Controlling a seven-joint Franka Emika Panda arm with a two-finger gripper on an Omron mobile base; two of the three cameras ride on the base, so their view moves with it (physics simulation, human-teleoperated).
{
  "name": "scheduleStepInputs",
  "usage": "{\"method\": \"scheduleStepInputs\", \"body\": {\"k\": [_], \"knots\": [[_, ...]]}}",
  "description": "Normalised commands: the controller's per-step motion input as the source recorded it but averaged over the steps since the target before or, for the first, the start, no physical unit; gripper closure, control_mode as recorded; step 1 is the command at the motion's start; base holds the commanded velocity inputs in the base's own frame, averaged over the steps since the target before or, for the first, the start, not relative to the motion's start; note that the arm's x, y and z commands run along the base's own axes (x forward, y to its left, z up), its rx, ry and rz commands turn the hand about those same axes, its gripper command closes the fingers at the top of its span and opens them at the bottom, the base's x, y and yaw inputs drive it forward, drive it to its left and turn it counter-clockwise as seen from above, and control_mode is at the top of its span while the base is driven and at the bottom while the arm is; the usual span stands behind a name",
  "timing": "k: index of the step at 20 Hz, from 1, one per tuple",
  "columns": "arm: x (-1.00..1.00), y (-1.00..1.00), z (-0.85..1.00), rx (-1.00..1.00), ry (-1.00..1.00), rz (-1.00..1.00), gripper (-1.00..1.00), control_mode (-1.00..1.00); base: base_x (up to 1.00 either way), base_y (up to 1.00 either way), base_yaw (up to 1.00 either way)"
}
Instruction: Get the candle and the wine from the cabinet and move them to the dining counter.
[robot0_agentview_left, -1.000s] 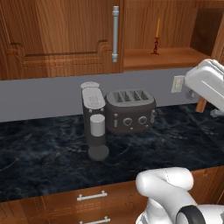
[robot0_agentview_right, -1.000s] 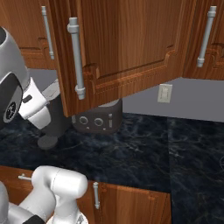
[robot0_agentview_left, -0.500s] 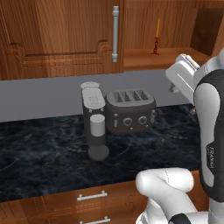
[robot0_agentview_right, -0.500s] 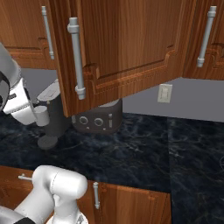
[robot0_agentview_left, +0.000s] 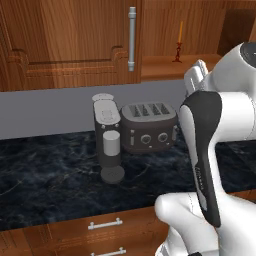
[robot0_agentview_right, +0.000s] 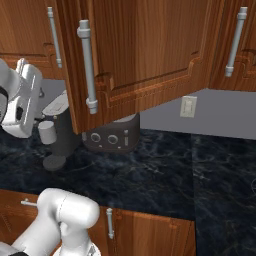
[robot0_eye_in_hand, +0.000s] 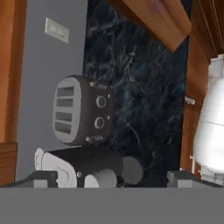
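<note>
In the left base view, a coffee machine (robot0_agentview_left: 108, 137) stands at left on the black countertop (robot0_agentview_left: 45, 170), with a toaster (robot0_agentview_left: 149, 126) just beside it. Above and further right, the candle (robot0_agentview_left: 179, 44) stands upright on the shelf of the open cabinet (robot0_agentview_left: 70, 45). Rightmost, the gripper (robot0_eye_in_hand: 109, 177) sits below shelf height with jaws spread wide, holding nothing. The reach for the candle looks barely begun; next, the hand should rise and align with the holder. The wine's place can't be told.

Black marble countertop (robot0_agentview_left: 45, 185) with toaster (robot0_agentview_left: 149, 126) beside coffee machine (robot0_agentview_left: 108, 137), candle (robot0_agentview_left: 179, 42) upright on cabinet shelf (robot0_agentview_left: 175, 65)
</note>
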Motion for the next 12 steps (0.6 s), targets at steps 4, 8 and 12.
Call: {"method": "scheduleStepInputs", "body": {"k": [4,8,12], "knots": [[0.32,0.0,0.0,0.21,-0.1,-0.36,-1.0,-1.0,0.0,0.0,0.0],[0.27,-0.02,0.0,0.11,-0.13,-0.32,-1.0,-1.0,0.0,0.0,0.0],[0.2,-0.14,-0.11,0.0,-0.17,-0.35,-1.0,-1.0,0.0,0.0,0.0]]}}
